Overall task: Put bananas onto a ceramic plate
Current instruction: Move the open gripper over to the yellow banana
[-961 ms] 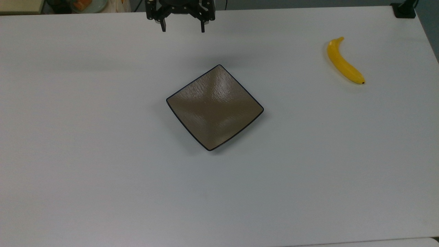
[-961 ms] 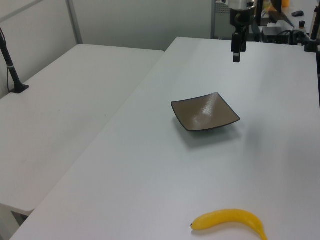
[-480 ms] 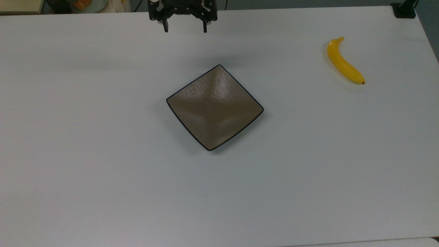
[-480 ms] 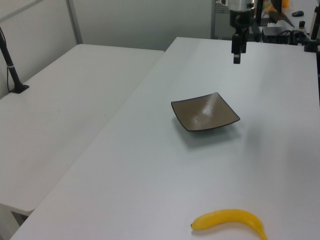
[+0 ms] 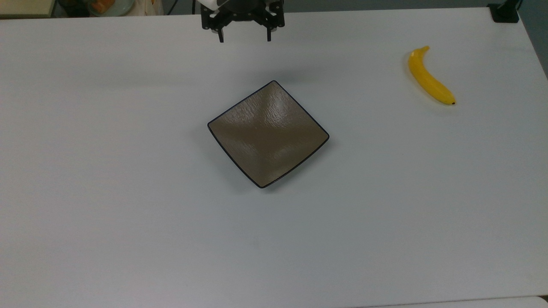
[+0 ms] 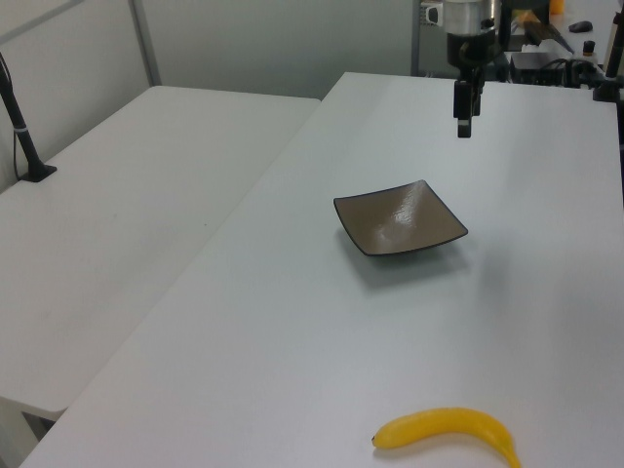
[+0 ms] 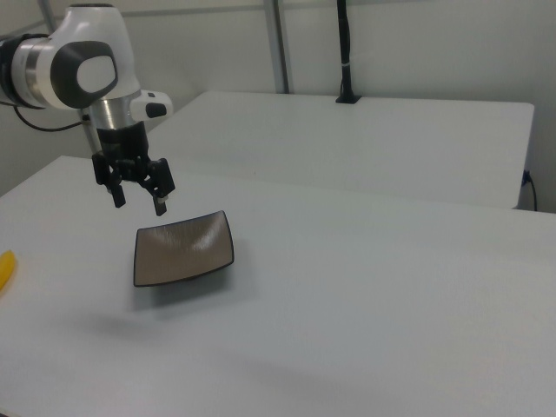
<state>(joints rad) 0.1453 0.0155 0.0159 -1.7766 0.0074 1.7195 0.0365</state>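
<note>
The big white worktop (image 5: pixel 128 192) holds everything. The landmark is the ceramic plate (image 5: pixel 268 134), which sits flat near the middle of the worktop, turned so it looks like a diamond in the top view. It is brown-grey and shiny, with a thin dark rim, and it has nothing on it.

The robot arm (image 7: pixel 74 69) is white with dark joints. It reaches over the worktop beyond the plate's far corner. In the right view it hangs above and to the left of the plate.

The gripper (image 5: pixel 244 39) is black and points down. It hangs in the air above the worktop, past the plate's top corner in the top view, and touches nothing. Its two fingers (image 5: pixel 221 38) are spread apart, with nothing between them.

The bananas (image 5: pixel 429 78) are one yellow banana with a small dark tip. It lies flat on the worktop, well apart from the plate, far off to the plate's right in the top view. It is also well apart from the fingers.
</note>
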